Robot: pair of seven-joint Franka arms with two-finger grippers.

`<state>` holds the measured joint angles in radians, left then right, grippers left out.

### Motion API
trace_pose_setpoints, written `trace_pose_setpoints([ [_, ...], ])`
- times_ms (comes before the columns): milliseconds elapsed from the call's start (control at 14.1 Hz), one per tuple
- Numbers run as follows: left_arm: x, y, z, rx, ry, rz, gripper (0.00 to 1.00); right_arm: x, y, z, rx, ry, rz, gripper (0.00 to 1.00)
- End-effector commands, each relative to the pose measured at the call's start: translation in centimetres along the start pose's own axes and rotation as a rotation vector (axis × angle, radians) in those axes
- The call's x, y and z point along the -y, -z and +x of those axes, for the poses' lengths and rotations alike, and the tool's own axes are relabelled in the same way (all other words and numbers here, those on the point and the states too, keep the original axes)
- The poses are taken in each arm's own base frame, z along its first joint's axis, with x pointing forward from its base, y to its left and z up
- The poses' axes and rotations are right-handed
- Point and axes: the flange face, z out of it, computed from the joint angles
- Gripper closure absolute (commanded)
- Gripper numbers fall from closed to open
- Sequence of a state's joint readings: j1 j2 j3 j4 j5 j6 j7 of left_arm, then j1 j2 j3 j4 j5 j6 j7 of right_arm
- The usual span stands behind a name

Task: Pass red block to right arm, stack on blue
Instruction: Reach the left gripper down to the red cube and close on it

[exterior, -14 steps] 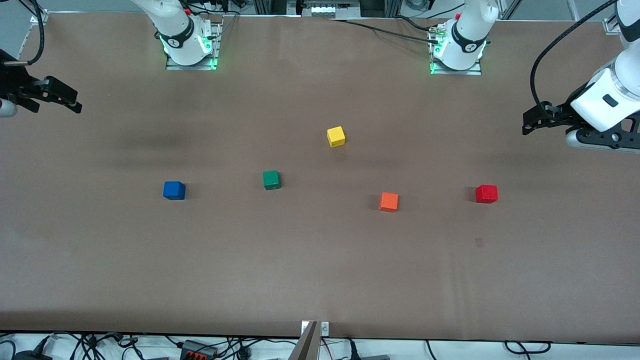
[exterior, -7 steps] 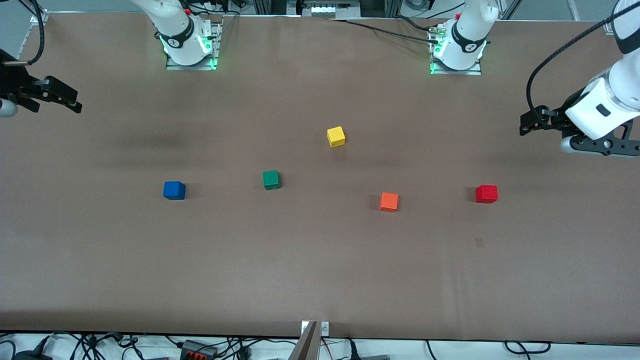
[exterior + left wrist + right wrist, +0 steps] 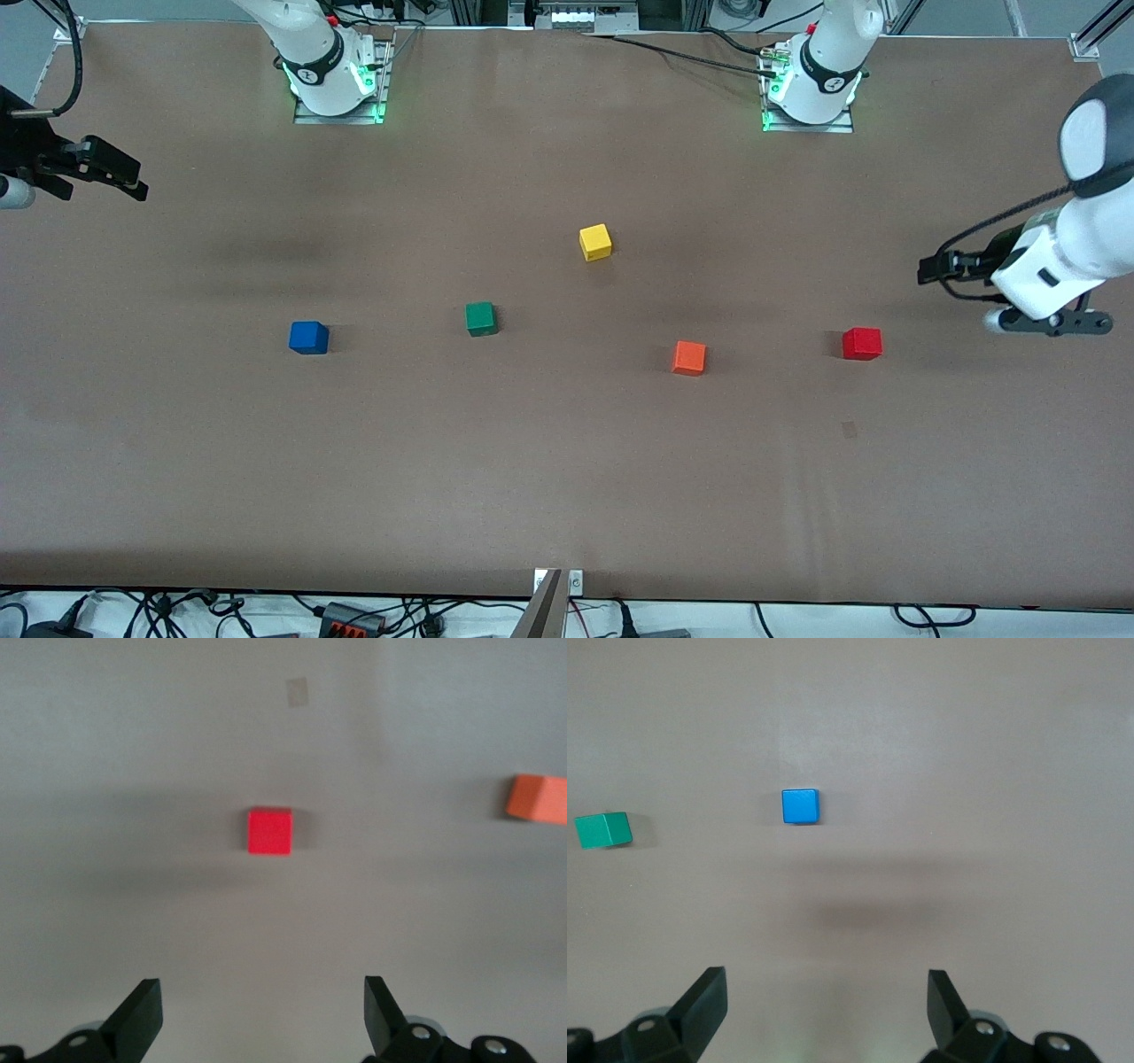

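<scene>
**Two open hands, nothing picked up yet**

Two hands are in play, and we are seeing both spread wide and holding nothing. We are watching the left hand (image 3: 926,268) hanging in the air over the bench (image 3: 567,496) at the left arm's end, close to that end edge. Its wrist view has the red block (image 3: 269,831) centred between its open fingers (image 3: 140,1014), which we are reading as a line-up for the first grasp, with the wide spread leaving clearance on both flanks of the cube.

We are finding the red block (image 3: 862,343) resting flat on the bench toward the left arm's end, well apart from the orange cube (image 3: 688,357), so a descent there looks unobstructed. The blue (image 3: 308,338) is sitting toward the right arm's end, well apart from the green cube (image 3: 480,318); the yellow cube (image 3: 595,242) is lying nearer the bases.

We are seeing the right hand (image 3: 133,182) waiting over the right arm's end edge, its wrist camera taking in the blue (image 3: 800,806), probably so the hand-over and stacking stay short.
</scene>
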<state>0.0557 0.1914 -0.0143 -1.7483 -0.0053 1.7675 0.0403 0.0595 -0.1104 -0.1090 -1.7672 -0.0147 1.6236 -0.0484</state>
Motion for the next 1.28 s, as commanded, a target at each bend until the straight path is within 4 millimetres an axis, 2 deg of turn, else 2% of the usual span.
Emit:
trace_pose_setpoints([
  [0,0.3,-4.6,0.1,-0.061,-0.007,0.015,0.00,0.4,0.1,0.0,0.007,-0.002,-0.008,0.00],
  [284,0.5,-11.1,0.7,-0.091,-0.035,0.021,0.00,0.3,0.0,0.0,0.011,-0.003,-0.006,0.00],
  [497,1.7,-15.1,1.3,-0.132,-0.104,0.025,0.00,0.7,-0.7,0.4,0.025,0.015,-0.007,0.00],
  [710,1.7,-19.3,1.6,-0.143,-0.117,0.025,0.00,1.0,-1.0,0.5,0.031,0.021,-0.008,0.00],
  [994,1.1,-23.3,1.6,-0.168,-0.128,0.023,0.00,1.6,-1.9,1.0,0.048,0.030,-0.005,0.00],
  [1206,1.1,-24.9,1.8,-0.176,-0.166,0.025,0.00,4.9,-3.3,1.9,0.072,0.087,-0.005,0.00],
])
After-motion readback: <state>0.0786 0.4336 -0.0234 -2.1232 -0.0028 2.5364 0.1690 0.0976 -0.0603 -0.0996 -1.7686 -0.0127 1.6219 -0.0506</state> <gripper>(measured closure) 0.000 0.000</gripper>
